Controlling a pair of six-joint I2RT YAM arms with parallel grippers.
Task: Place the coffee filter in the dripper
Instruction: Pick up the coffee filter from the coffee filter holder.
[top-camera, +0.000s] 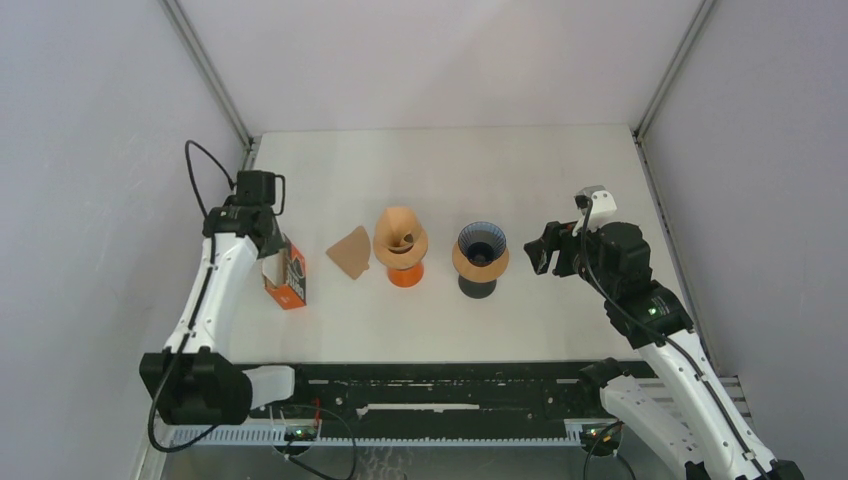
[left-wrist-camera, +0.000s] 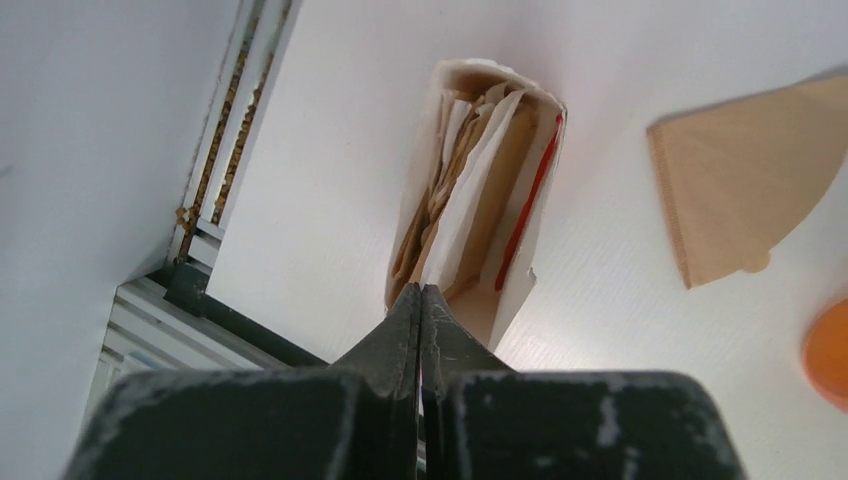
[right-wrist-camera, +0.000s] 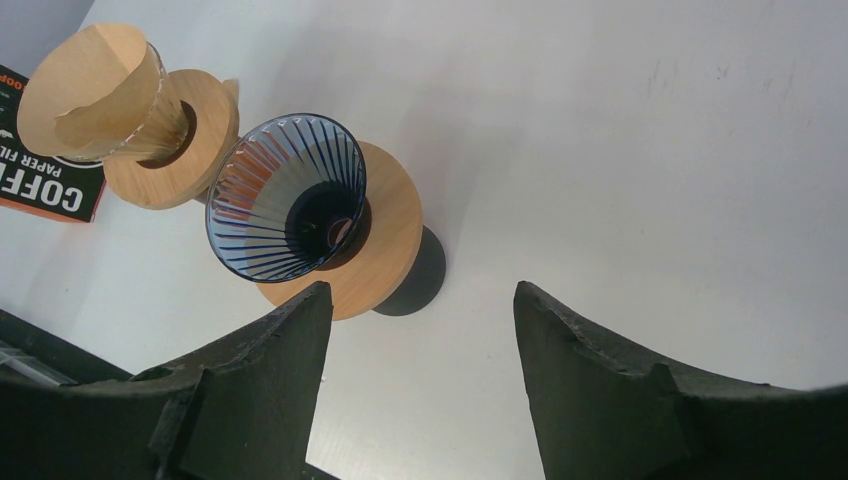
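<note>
A blue glass dripper (top-camera: 481, 243) on a wooden ring and dark base stands mid-table, empty; it also shows in the right wrist view (right-wrist-camera: 285, 200). A second dripper on an orange stand (top-camera: 401, 240) holds a brown filter (right-wrist-camera: 95, 85). A loose folded brown coffee filter (top-camera: 352, 252) lies flat to its left, also seen in the left wrist view (left-wrist-camera: 750, 180). The open filter box (top-camera: 287, 277) stands upright with several filters inside (left-wrist-camera: 480, 200). My left gripper (top-camera: 272, 258) is shut, its tips (left-wrist-camera: 421, 292) at the near rim of the box's opening. My right gripper (top-camera: 545, 250) is open and empty, just right of the blue dripper (right-wrist-camera: 420, 290).
The table's left edge and a metal rail (left-wrist-camera: 215, 150) run close beside the box. Grey walls enclose the table on three sides. The orange stand's base (left-wrist-camera: 830, 350) shows at the right edge of the left wrist view.
</note>
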